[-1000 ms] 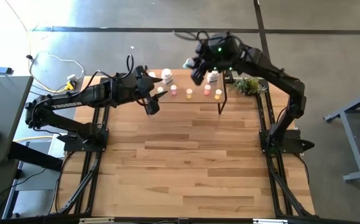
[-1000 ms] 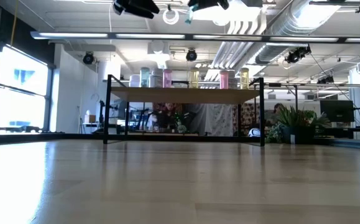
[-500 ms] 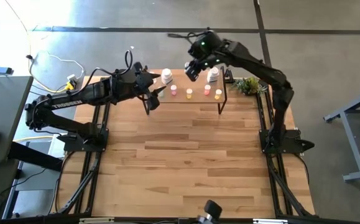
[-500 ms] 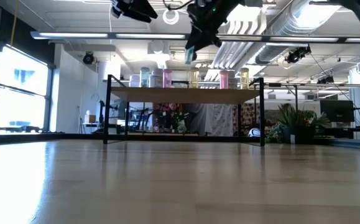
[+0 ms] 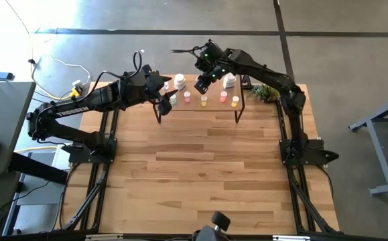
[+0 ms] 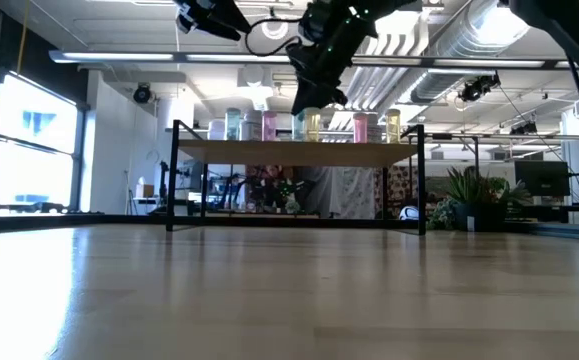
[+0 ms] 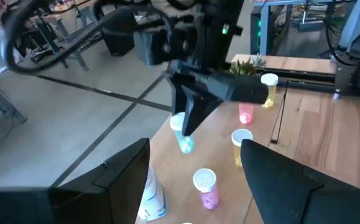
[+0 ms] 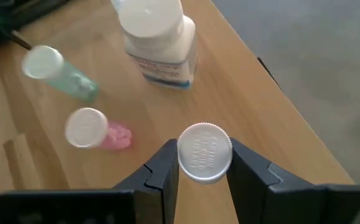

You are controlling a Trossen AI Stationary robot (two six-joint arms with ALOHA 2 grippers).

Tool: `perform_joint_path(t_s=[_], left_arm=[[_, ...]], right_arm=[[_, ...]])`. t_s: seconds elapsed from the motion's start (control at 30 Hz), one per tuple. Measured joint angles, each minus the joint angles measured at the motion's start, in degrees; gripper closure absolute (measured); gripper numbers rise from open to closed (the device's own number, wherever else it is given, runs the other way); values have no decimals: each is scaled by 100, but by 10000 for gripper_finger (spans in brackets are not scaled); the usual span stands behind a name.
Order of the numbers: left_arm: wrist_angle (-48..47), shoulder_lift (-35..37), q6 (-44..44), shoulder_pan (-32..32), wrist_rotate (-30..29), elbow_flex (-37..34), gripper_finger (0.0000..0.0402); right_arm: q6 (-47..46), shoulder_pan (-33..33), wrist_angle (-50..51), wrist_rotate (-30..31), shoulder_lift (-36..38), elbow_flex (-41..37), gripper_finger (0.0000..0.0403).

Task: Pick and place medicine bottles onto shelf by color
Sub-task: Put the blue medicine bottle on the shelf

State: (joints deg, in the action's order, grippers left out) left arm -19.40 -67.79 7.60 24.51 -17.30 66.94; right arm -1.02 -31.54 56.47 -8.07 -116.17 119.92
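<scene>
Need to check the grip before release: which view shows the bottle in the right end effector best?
The right wrist view: the bottle's white cap sits clamped between the right end effector's fingers. The left wrist view shows its pale green body from the side. The low view shows it small; the high view hides it.

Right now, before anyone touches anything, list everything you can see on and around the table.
table: one, light wood, under both arms
shelf: one, wooden top with black legs, at the table's far edge
white bottles: at least two, white, on the shelf
green bottles: two, pale green, one on the shelf, one in the right gripper over the shelf
pink bottles: three, pink, on the shelf
yellow bottles: two, yellow-orange, on the shelf
plant: one, green, beside the shelf's right end
left gripper: one, dark, open, at the shelf's left end
right gripper: one, dark, shut on a green bottle over the shelf's middle
</scene>
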Motion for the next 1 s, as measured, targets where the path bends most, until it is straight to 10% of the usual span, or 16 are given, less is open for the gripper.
perform_joint_path(t_s=[1.0], left_arm=[[-1, -1, -157, 0, 17, 1, 161]], right_arm=[[254, -7, 450, 400, -204, 0, 280]])
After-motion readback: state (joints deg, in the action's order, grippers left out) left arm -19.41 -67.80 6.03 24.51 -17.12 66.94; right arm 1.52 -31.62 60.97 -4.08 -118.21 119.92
